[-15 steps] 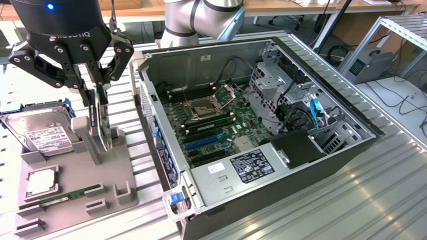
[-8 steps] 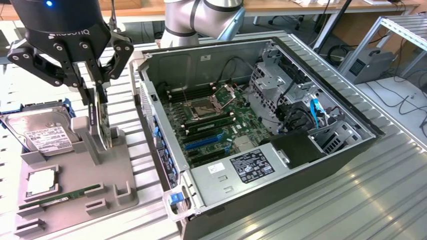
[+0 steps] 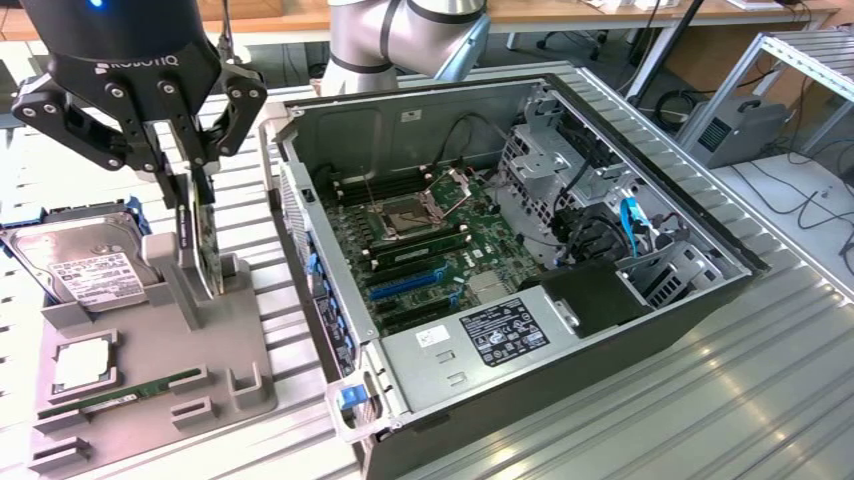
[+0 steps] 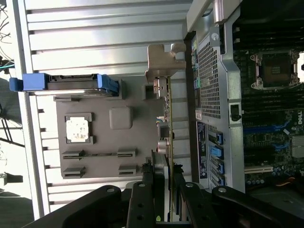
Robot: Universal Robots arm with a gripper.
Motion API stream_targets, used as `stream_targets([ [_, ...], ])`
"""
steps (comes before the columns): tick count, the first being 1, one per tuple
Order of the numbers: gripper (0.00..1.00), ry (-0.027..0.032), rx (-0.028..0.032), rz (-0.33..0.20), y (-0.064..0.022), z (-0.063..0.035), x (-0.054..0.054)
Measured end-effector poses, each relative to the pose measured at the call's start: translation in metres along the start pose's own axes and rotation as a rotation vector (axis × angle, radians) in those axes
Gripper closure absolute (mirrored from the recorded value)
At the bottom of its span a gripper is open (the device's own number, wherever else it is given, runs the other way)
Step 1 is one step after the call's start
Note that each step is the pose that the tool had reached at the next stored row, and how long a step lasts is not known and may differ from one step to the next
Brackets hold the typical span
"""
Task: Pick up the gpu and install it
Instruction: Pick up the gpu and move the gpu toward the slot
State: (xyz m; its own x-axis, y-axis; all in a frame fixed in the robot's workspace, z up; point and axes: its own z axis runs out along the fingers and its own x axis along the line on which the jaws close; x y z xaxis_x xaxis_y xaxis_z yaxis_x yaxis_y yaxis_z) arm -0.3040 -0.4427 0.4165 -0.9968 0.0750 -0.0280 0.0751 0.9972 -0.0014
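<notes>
The gpu (image 3: 203,255) stands on edge in a slot of the grey holder (image 3: 147,340), beside the open computer case (image 3: 694,215). My gripper (image 3: 195,205) comes down over its top edge, with one finger on each side of the card, shut on it. In the wrist view the gpu (image 4: 167,109) runs edge-on away from the gripper (image 4: 164,183). Its silver bracket (image 4: 161,61) is at the far end, and the fingers (image 4: 142,194) press against the card's thicker black part. The card's bottom edge still sits in the holder.
The holder also carries a hard drive (image 3: 80,265), a CPU (image 3: 83,365) and a green RAM stick (image 3: 127,390). Inside the case, the motherboard's blue slots (image 3: 414,285) lie near the case's rear wall (image 3: 314,260), which rises next to the holder.
</notes>
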Motion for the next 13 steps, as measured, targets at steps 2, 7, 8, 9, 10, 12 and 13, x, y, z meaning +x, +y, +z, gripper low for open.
stream_targets([
  [2, 0.73, 0.0000, 0.0000, 0.000, 0.0000, -0.0007, 0.0000],
  [7, 0.73, 0.0000, 0.0000, 0.000, 0.0000, -0.0025, -0.0001],
  [8, 0.73, 0.0000, 0.0000, 0.000, 0.0000, -0.0028, -0.0001],
  [9, 0.73, 0.0000, 0.0000, 0.000, 0.0000, -0.0032, -0.0001],
  [10, 0.73, 0.0000, 0.0001, 0.000, 0.0000, -0.0036, -0.0001],
  [12, 0.73, 0.0000, 0.0000, 0.000, 0.0000, -0.0044, -0.0001],
  [13, 0.73, 0.0000, 0.0000, 0.000, 0.0000, -0.0048, -0.0001],
])
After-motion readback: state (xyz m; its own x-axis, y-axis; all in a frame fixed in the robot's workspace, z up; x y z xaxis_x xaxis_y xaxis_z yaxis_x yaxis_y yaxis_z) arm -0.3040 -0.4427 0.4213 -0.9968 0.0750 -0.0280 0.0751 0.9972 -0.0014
